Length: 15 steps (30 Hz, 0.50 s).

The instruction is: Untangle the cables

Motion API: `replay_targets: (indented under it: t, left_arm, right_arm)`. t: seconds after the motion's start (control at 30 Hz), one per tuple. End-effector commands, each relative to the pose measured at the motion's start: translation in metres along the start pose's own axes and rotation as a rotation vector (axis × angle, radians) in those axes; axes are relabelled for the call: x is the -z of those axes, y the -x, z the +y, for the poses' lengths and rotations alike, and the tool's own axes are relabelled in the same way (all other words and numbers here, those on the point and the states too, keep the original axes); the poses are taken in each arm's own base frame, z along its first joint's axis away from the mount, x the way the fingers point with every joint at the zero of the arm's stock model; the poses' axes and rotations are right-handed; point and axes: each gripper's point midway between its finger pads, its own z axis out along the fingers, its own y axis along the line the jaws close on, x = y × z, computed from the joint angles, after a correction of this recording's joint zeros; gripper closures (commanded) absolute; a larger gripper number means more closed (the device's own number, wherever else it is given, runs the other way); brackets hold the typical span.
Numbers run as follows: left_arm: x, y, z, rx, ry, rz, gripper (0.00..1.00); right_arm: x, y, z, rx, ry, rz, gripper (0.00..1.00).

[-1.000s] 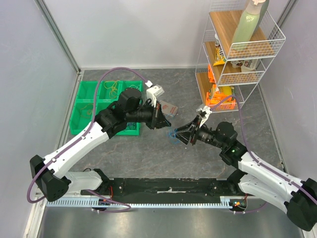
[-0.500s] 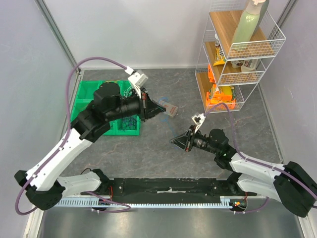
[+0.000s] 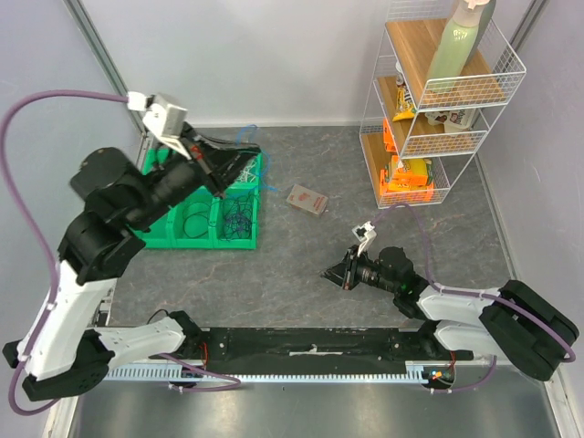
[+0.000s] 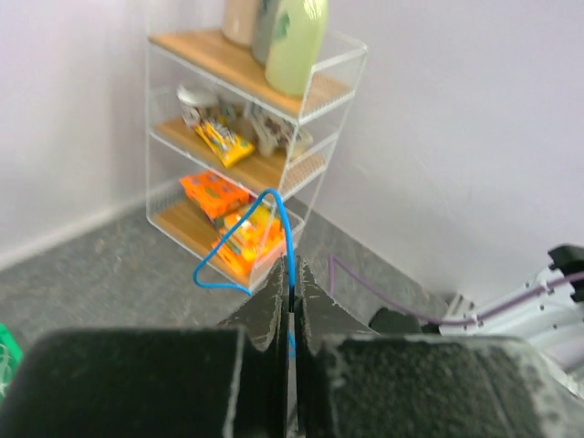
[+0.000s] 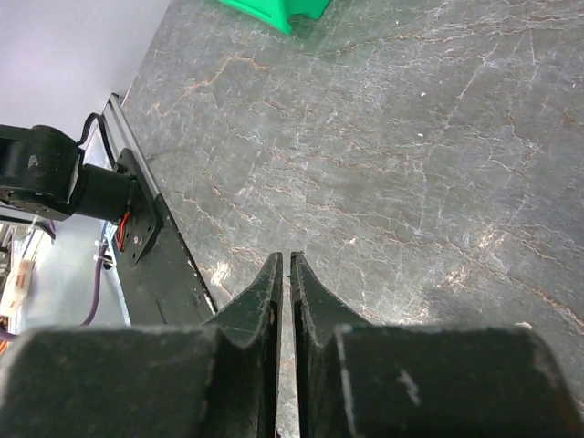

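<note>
Task stage: I am judging the untangling to be near its end, since I am seeing sorted cables only and no knotted bunch in any view.
Left tool [image 4: 291, 274]: I am keeping it pressed together, pinching the blue cable [image 4: 274, 194] partway along its length.
Blue cable position: it is standing up from my fingertips as a single free loop, touching no other cable, while I am holding it high over the far side of the green tray [image 3: 182, 243].
Right tool [image 5: 283, 269]: I am holding it low over the surface [image 3: 301, 265], its fingers nearly pressed together with only a thin slit between them, and it is carrying nothing.
Tray, near right compartment: it is holding a dark purple cable [image 3: 239, 217], coiled on its own.
Tray, near middle compartment: it is holding a dark loop [image 3: 193, 222]; I am not able to tell its colour for certain.
Tray, far compartments: my left arm is hiding most of them, so I cannot tell their contents.
Work left: I am judging that the blue cable is still to go into a compartment.
Other items: a small packet [image 3: 307, 199] is lying flat on the surface well apart from the tray; a wire shelf [image 3: 429, 119] is standing at the far right.
</note>
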Motion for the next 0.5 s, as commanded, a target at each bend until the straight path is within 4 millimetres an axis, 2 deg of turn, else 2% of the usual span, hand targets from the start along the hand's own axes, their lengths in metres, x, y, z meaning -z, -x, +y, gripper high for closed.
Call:
replay_targets:
  t: [0.0, 0.07, 0.17, 0.37, 0.47]
  left_arm:
    - [0.018, 0.040, 0.005, -0.091, 0.059, -0.107, 0.98]
    - [0.018, 0.041, 0.003, -0.090, 0.051, -0.106, 0.98]
    - [0.013, 0.032, 0.004, -0.077, 0.048, -0.082, 0.98]
    - [-0.005, -0.013, 0.012, -0.040, 0.042, 0.030, 0.98]
    - [-0.010, -0.031, 0.025, -0.041, 0.097, 0.070, 0.98]
  right_arm:
    - [-0.001, 0.005, 0.001, 0.019, 0.004, -0.024, 0.87]
    - [-0.001, 0.006, 0.002, 0.024, 0.004, -0.022, 0.86]
    - [0.000, 0.013, 0.003, 0.035, -0.007, -0.040, 0.83]
    - [0.011, 0.025, -0.003, 0.064, -0.078, -0.094, 0.76]
    - [0.018, 0.030, -0.010, 0.082, -0.127, -0.124, 0.74]
